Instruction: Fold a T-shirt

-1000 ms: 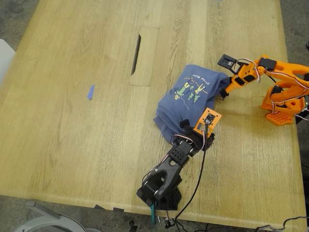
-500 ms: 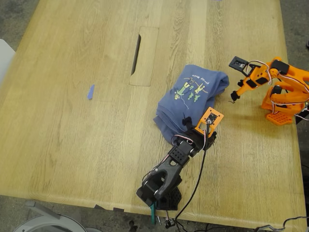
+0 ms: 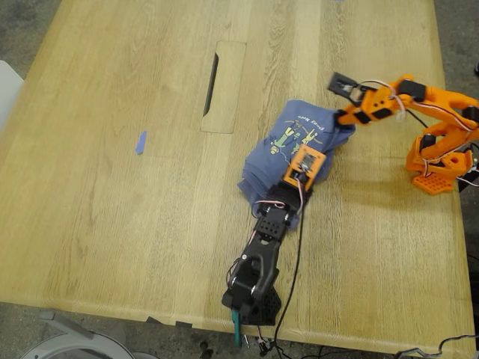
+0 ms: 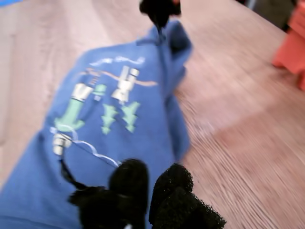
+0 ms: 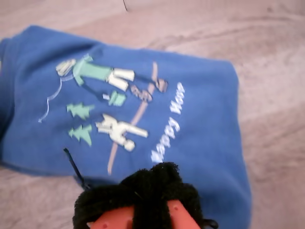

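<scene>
The periwinkle-blue T-shirt (image 3: 288,153) lies bunched and partly folded on the wooden table, right of centre in the exterior view, with its green-and-yellow print facing up. It fills the first wrist view (image 4: 109,119) and the second wrist view (image 5: 143,109). My first gripper (image 3: 287,185), on the black arm, hovers over the shirt's near edge; its black foam pads (image 4: 128,183) are together and nothing is seen between them. My second gripper (image 3: 343,117), on the orange arm, is shut at the shirt's far corner, on the exterior view's right (image 4: 159,12). Its foam tips (image 5: 152,183) are pressed together.
A tiny blue scrap (image 3: 141,142) lies on the exterior view's left. A cable slot with a flap (image 3: 223,86) sits behind the shirt. The orange arm's base (image 3: 438,161) stands at the right edge and the black arm's base (image 3: 251,299) at the near edge.
My first gripper has swung forward over the shirt. My second gripper let go of the shirt's far corner, drew back to the right, then came back to that corner.
</scene>
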